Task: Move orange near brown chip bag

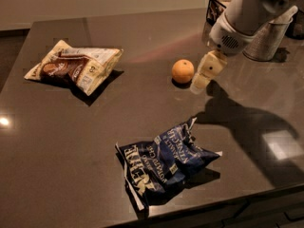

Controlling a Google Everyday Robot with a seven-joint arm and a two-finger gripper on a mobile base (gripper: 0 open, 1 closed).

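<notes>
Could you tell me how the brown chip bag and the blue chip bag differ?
The brown chip bag is cream-tan with a dark brown panel; the blue chip bag is dark blue with white lettering. The brown chip bag lies at the far left of the table; the blue chip bag lies near its front edge. Both lie crumpled, apart from the hand, which hovers close beside the orange.

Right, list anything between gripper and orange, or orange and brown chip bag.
Nothing visible does. The gripper hangs close beside the small round orange fruit, bare tabletop between. Bare dark tabletop also runs from it to the crinkled cream-tan, brown-panelled chip bag. The crumpled dark blue bag lies off that line, nearer the front edge.
</notes>
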